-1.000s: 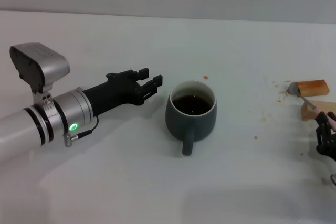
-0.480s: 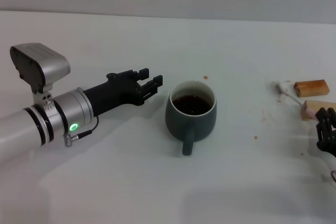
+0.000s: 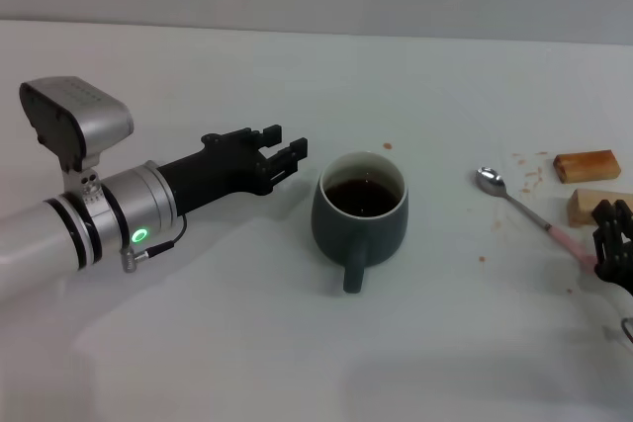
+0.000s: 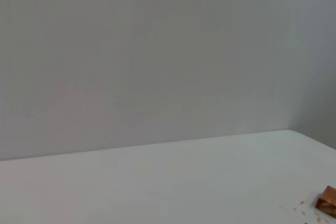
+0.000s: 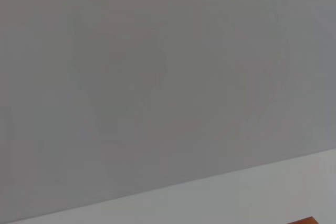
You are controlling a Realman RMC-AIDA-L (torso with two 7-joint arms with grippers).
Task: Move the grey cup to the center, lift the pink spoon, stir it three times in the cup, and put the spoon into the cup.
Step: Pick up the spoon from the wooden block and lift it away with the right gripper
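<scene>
The grey cup (image 3: 361,216) stands in the middle of the table with dark brown liquid inside and its handle toward me. My left gripper (image 3: 285,145) is open and empty just left of the cup's rim, not touching it. My right gripper (image 3: 611,244) at the right edge is shut on the pink handle of the pink spoon (image 3: 529,210). The spoon slants toward the cup, its metal bowl (image 3: 488,180) low over the table well right of the cup. Neither wrist view shows the cup or the spoon.
Two tan wooden blocks (image 3: 587,165) (image 3: 593,207) lie at the far right beside the right gripper. One block shows in the left wrist view (image 4: 328,201), and a sliver shows in the right wrist view (image 5: 302,220). Small brown specks dot the table near them. The white table (image 3: 198,343) stretches all around.
The spoon has come off the wooden blocks and swung left toward the cup, held by my right gripper. The left arm and the cup have stayed in place.
</scene>
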